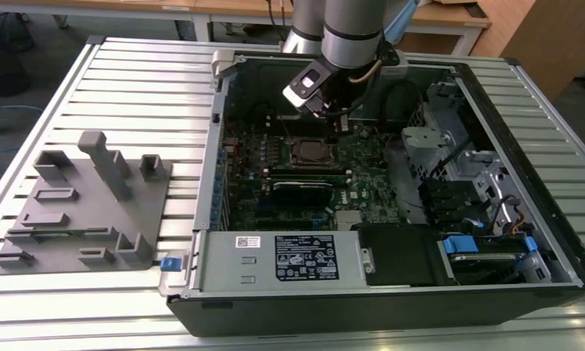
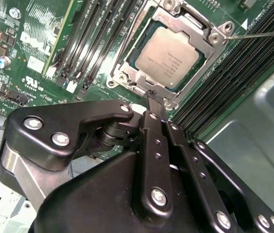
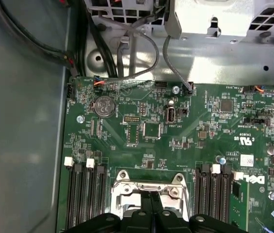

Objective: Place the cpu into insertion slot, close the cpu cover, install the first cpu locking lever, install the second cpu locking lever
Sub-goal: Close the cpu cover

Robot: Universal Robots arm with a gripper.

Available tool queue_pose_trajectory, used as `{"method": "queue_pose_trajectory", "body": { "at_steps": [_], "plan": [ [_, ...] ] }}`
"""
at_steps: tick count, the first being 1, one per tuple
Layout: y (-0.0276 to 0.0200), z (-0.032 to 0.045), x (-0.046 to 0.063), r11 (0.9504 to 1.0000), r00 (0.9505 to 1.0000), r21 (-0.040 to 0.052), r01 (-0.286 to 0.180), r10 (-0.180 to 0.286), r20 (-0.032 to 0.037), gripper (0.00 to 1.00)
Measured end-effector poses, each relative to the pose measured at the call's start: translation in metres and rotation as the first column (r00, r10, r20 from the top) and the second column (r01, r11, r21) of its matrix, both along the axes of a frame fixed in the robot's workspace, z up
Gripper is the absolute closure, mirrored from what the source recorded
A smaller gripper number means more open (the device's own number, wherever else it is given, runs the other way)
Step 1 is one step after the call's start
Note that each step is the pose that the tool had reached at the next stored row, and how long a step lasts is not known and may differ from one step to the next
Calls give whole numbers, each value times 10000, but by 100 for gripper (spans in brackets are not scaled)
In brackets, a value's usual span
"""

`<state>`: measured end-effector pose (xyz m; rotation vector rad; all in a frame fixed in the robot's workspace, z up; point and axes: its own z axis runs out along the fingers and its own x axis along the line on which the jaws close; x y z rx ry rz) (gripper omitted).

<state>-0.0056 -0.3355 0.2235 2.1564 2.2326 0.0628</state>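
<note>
1. Already in the insertion slot (image 1: 312, 151), near the middle of the open computer case (image 1: 371, 314) in the exterior view: the cpu (image 2: 170, 56), flat, silver-grey top upward, with some faint lines of print, too small to read.
2. Flat down around the edges of the cpu: the cpu cover (image 2: 129, 73), a silvery frame with screws at the corners.
3. From one corner of the socket, out over the long black slots (image 2: 243, 68): a thin silvery locking lever (image 2: 258, 34), well apart from the gripper.
4. At about 1 o'clock of the slot in the exterior view: the gripper (image 1: 338, 123), pointing down. In the second wrist view, black fingers (image 2: 152, 131) with jaws pressed together, tip just at the rim of the cover.
5. At 6 o'clock of the slot, just beside it: a long black card (image 1: 303, 191). Further at 6 o'clock, a metal box (image 1: 219, 263) with a printed label (image 1: 307, 259), full of small symbols.
6. At 9 o'clock of the case, on the slatted table (image 1: 126, 73): a grey fixture tray (image 1: 82, 212).
7. On the green board (image 3: 175, 145): white printed marks and a small white sticker (image 3: 246, 159).
</note>
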Motion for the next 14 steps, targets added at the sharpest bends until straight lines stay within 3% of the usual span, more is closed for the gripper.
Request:
{"method": "queue_pose_trajectory", "body": {
  "at_steps": [14],
  "plan": [
    [0,-2,-2,10000,10000,2,0,0,-30,89]
  ]
}}
